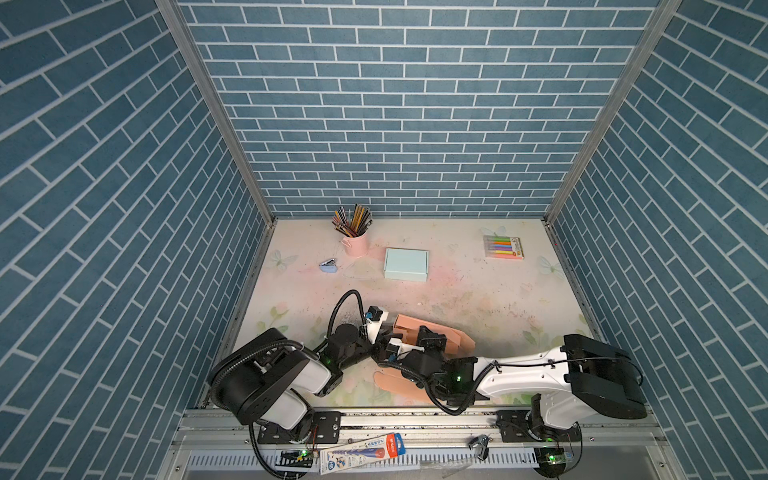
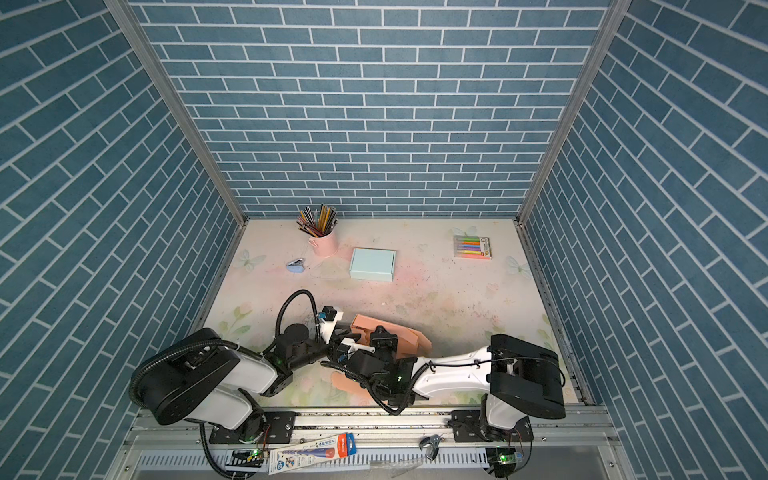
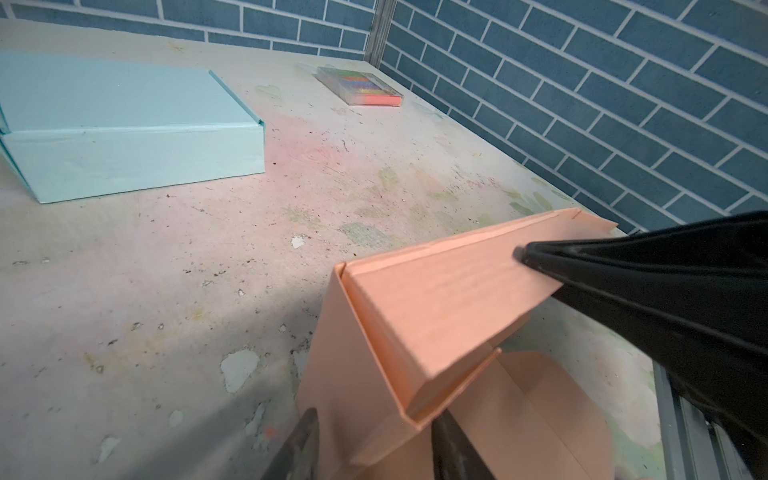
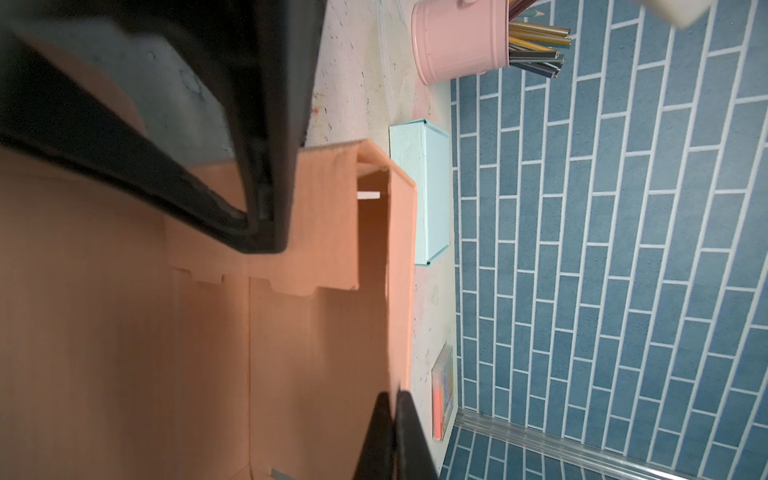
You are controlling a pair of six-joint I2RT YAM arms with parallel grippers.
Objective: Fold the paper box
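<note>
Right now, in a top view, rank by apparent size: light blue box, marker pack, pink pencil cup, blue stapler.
1. light blue box
2. marker pack
3. pink pencil cup, near the pack once its pencils count, so that pair is unsure
4. blue stapler, clearly smallest

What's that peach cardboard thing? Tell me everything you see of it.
The peach box is thin cardboard, half folded near the front of the table: one long wall doubled over and raised, a rounded flap flat on it. The open left gripper straddles a corner; the shut right gripper touches the long wall.
</note>
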